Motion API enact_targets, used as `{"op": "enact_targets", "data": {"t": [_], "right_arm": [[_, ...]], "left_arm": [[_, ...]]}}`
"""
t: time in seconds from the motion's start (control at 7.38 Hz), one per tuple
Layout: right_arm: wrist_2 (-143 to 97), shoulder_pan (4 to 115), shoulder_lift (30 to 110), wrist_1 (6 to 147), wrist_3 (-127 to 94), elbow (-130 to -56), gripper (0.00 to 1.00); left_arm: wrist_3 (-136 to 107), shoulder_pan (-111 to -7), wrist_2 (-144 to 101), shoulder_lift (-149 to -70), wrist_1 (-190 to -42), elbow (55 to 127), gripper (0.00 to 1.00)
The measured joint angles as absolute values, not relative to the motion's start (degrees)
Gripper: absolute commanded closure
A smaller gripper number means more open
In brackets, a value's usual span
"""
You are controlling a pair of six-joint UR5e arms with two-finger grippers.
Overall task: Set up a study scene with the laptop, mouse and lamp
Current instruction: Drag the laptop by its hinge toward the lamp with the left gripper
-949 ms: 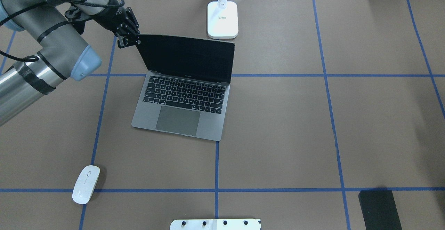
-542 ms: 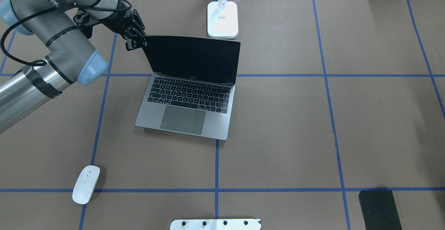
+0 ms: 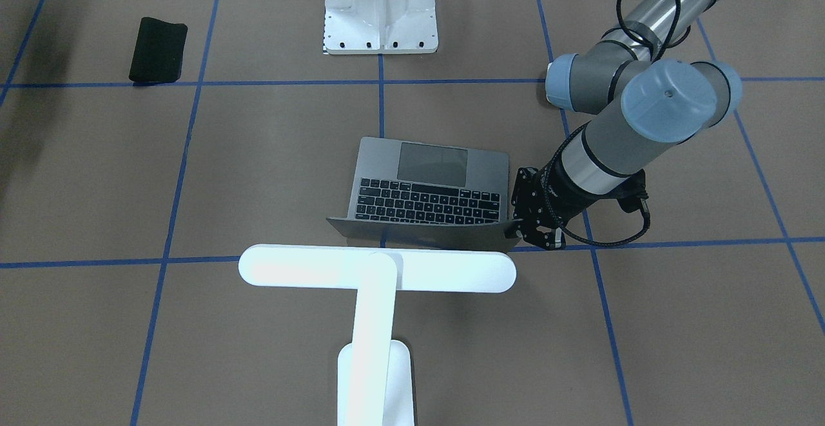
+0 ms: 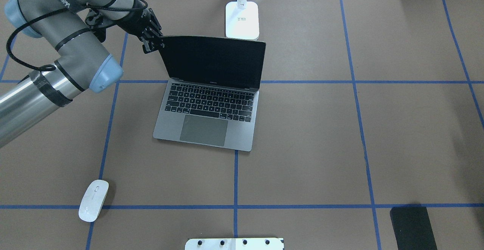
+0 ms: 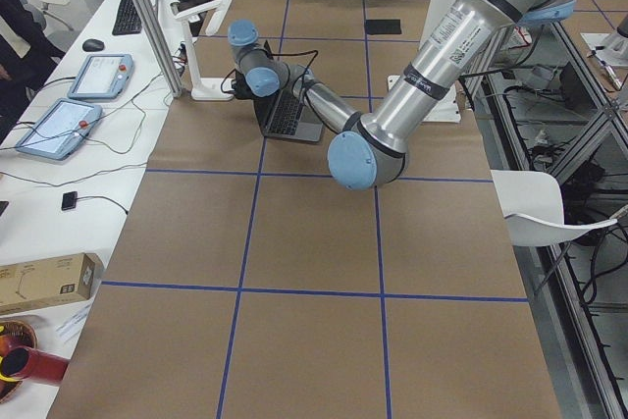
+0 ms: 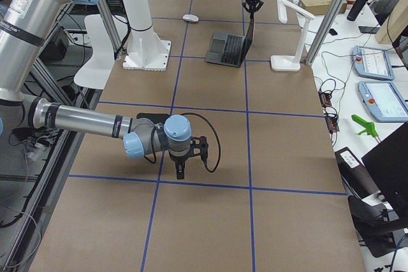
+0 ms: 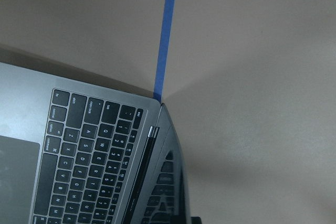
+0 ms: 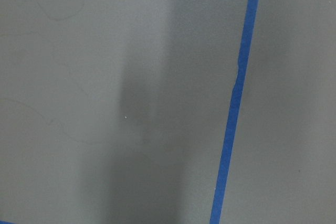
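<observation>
Our left fingers clamp the far left corner of the lid of the open laptop; our right fingers are wide apart.

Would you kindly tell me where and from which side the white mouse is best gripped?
I would grip the mouse across its narrow middle, coming straight down from above. It lies flat on the table, an elongated oval with its long axis pointing roughly away from the robot, so close on its two long sides. The left gripper holds the laptop.
</observation>
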State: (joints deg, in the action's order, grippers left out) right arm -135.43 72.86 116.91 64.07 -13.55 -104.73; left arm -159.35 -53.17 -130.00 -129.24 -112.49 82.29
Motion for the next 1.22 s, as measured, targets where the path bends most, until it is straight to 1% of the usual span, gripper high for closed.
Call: {"op": "enact_targets", "data": {"t": [1.22], "right_arm": [[-135.4, 72.9, 117.0, 64.1, -13.5, -104.5, 0.0]], "left_arm": [[-162.0, -52.5, -127.9, -130.6, -116.4, 81.4, 1.0]]}}
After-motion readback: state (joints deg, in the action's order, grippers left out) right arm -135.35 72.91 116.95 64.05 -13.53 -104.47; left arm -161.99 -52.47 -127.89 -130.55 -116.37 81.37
